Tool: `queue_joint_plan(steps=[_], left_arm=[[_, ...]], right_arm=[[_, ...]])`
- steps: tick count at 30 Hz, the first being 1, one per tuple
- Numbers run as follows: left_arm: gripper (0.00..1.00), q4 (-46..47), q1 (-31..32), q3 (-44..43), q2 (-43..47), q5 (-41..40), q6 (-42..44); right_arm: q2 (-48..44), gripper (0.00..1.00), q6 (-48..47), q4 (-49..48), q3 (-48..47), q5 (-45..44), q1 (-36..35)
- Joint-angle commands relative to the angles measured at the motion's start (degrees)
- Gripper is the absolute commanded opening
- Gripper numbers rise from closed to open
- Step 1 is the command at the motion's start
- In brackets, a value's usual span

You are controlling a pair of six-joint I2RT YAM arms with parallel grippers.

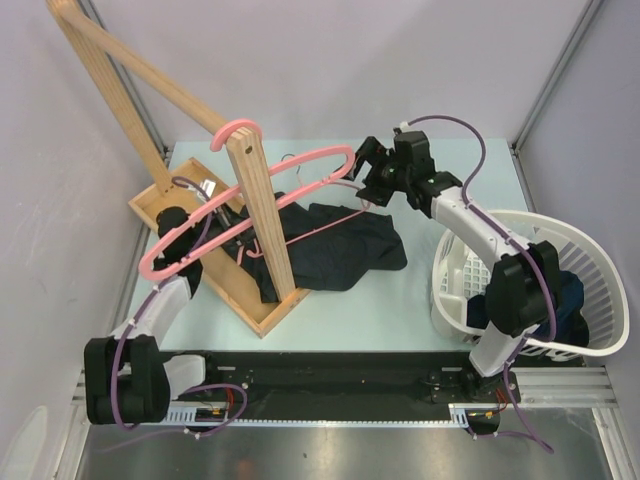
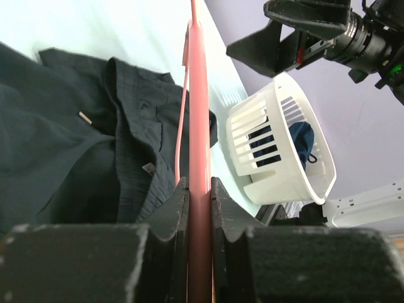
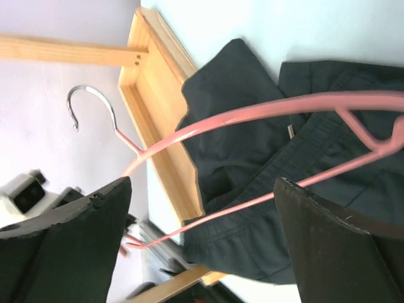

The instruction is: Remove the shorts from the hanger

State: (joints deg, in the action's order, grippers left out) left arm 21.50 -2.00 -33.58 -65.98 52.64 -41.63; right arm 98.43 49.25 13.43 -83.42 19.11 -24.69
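Note:
A pink hanger hangs slanted beside the wooden rack post. My left gripper is shut on the hanger's lower left end; in the left wrist view the jaws clamp the pink bar. The blackish dark green shorts lie crumpled on the table and over the rack base, with the hanger's thin lower bar crossing the waistband. My right gripper is open and empty at the hanger's right end, its fingers spread wide above the shorts. The navy shorts lie in the basket.
The wooden rack has a tray base, an upright post and a slanted beam. A white laundry basket stands at the right, also in the left wrist view. The hanger's metal hook hangs free.

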Motion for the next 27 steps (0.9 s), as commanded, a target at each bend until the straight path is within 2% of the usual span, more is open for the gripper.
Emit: queue_joint_plan(steps=[1, 5, 9, 13, 20, 23, 27], left_arm=[[0.00, 7.3, -0.2, 0.7, 3.8, 0.0, -0.7], [0.00, 6.5, -0.1, 1.5, 6.4, -1.7, 0.4], [0.00, 5.9, -0.1, 2.6, 8.2, -2.2, 1.2], [0.00, 5.7, 0.0, 3.4, 9.4, -2.0, 1.4], [0.00, 7.5, 0.0, 4.8, 10.4, -1.4, 1.0], [0.00, 7.9, 0.0, 4.8, 10.5, -1.2, 0.9], [0.00, 8.9, 0.0, 5.5, 10.7, -0.7, 0.5]], right_arm=[[-3.1, 1.00, 14.8, 2.2, 1.3, -4.5, -0.6], [-3.2, 1.00, 24.1, -3.9, 2.7, -4.7, -1.9], [-3.4, 1.00, 32.9, -3.8, 3.0, -10.5, -3.7], [-2.5, 0.99, 40.8, -6.9, 3.1, -12.3, -4.1], [-1.5, 0.88, 50.0, -1.5, 3.2, -15.9, -4.6], [0.3, 0.82, 53.3, -3.0, 3.3, -15.2, -4.6], [2.6, 0.70, 55.9, -5.3, 3.3, -13.9, -4.8]])
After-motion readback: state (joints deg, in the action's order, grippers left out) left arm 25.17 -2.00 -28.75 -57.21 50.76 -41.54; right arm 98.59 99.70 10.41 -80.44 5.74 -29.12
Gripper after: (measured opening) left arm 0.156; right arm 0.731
